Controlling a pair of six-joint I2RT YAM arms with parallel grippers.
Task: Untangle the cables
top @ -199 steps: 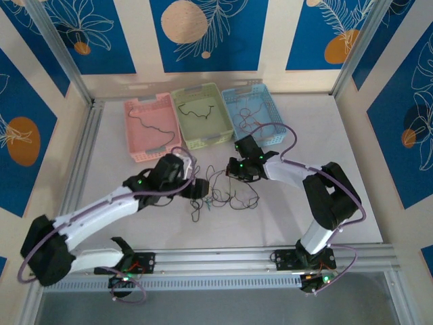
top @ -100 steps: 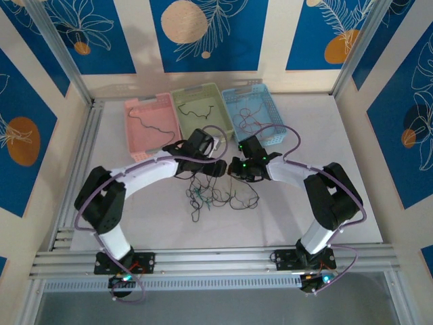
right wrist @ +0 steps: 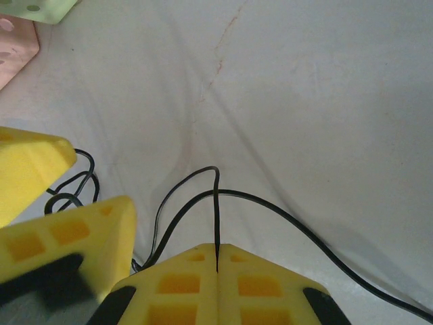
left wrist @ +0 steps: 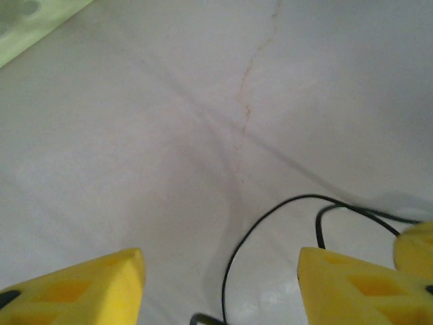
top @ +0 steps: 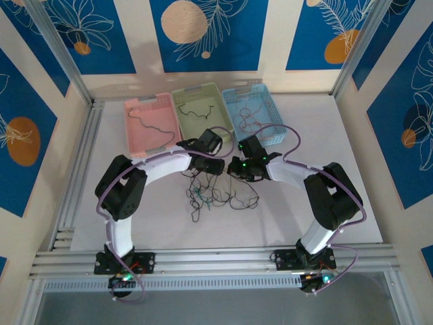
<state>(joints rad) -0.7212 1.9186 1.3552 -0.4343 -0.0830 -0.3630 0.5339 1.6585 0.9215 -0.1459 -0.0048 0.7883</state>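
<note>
Right gripper [right wrist: 216,252]: pads pressed together, pinching one black cable [right wrist: 216,210] at the seam. Left gripper [left wrist: 220,274]: jaws apart, holding nothing (a black loop [left wrist: 237,250] lies between them). Cables [top: 216,195]: tangled heap just nearward of both grippers.

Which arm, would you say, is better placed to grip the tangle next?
Left, likely: the left fingers stand open over a black cable, while the right fingers are shut on one.

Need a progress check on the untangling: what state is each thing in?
left gripper: open
right gripper: shut on black cable
cables: tangled heap on the table
pink basket: holds one cable
green basket: holds one cable
blue basket: holds cables
</note>
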